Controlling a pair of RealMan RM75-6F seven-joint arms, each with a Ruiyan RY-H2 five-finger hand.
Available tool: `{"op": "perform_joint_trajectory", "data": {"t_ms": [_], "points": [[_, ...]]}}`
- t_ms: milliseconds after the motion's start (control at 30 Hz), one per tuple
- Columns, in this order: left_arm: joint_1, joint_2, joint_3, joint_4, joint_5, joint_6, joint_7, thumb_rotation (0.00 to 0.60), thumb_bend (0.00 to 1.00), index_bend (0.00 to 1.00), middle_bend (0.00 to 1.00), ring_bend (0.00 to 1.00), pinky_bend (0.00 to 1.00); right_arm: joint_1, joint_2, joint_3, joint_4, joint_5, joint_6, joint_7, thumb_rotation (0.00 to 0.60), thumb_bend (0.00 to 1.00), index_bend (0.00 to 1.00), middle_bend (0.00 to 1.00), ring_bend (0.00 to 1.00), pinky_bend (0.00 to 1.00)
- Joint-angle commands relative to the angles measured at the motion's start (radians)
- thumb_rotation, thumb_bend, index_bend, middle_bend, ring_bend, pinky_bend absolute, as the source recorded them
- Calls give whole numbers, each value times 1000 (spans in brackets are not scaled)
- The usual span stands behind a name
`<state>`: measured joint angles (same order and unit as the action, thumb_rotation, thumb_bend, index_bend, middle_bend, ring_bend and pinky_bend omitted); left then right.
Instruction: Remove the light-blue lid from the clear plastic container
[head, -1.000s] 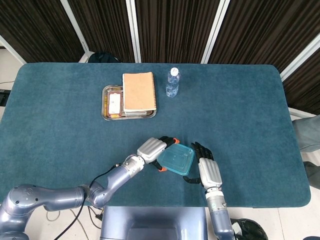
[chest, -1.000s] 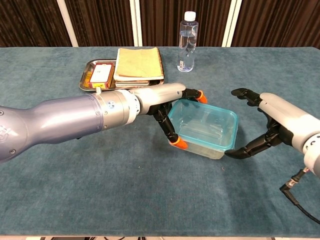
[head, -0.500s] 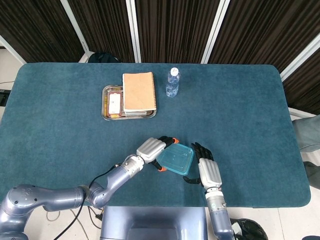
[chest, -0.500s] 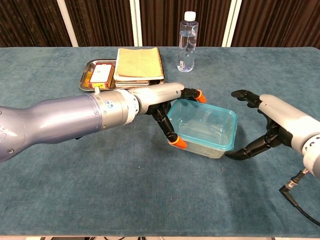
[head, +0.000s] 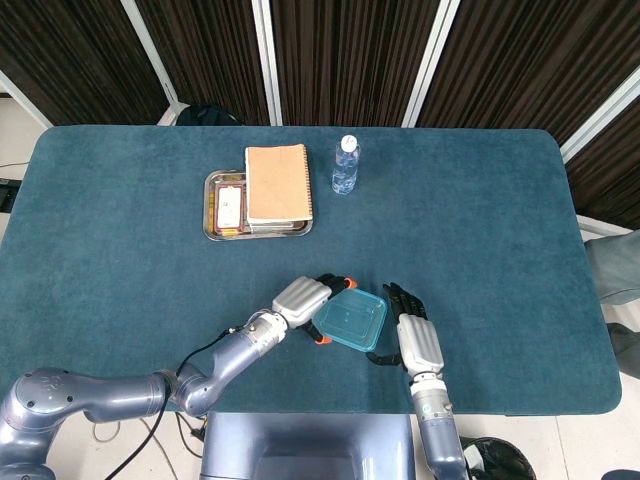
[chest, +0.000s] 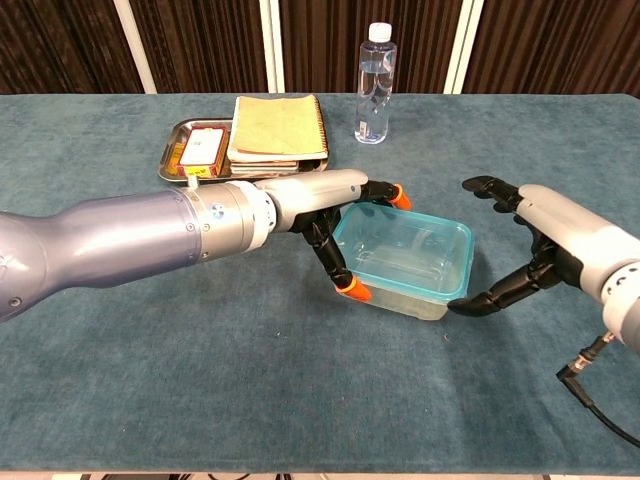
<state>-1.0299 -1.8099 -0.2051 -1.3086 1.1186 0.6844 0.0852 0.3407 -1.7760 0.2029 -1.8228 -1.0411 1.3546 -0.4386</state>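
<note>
The clear plastic container (chest: 410, 268) stands on the desk (head: 120, 250) near the middle of the front edge, and the light-blue lid (head: 352, 320) is on it. From the head view only the lid is seen, as a flat blue rectangle. The chest view shows more: the clear walls under the blue rim, and the lid's corner by the left hand sitting a little higher than the far side.

The left hand (chest: 335, 225) reaches to the container from its left side. In the chest view its orange-tipped fingers (chest: 352, 291) are spread along the left side of the lid, one tip at the back edge and one at the front edge, both touching the rim. If they really grip it, I cannot tell. The right hand (chest: 530, 245) is beside the right side of the container, its thumb tip at the near right corner, with the fingers wide apart and curved, holding nothing. The head view shows its silver back (head: 418, 342) and black fingers.

Toward the back edge a metal tray (head: 212, 228) carries a tan notebook (head: 278, 184) and a small box (chest: 204, 146); its writing is too small to read. A water bottle (chest: 373, 84) stands upright just right of the tray; its label is not readable.
</note>
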Motion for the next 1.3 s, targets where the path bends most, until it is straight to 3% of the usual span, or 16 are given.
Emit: {"op": "perform_joint_trajectory", "data": {"t_ms": [33, 933, 1167, 1300], "points": [[-1, 1, 2, 1, 0, -1, 4, 600, 182, 198, 301, 223, 418, 1, 0, 5, -3, 3, 1, 3, 600, 218, 0, 0, 0, 0], [-22, -2, 15, -13, -80, -15, 97, 600, 182, 216, 340, 289, 484, 14, -2, 45, -44, 83, 22, -7, 600, 219, 0, 0, 0, 0], [-33, 12, 7, -38, -101, -30, 105, 600, 182, 201, 293, 243, 444, 23, -9, 62, -60, 108, 32, -14, 600, 218, 0, 0, 0, 0], [-37, 27, -10, -54, -119, -41, 86, 600, 181, 190, 266, 209, 404, 28, -1, 44, -41, 70, 33, -15, 600, 219, 0, 0, 0, 0]]}}
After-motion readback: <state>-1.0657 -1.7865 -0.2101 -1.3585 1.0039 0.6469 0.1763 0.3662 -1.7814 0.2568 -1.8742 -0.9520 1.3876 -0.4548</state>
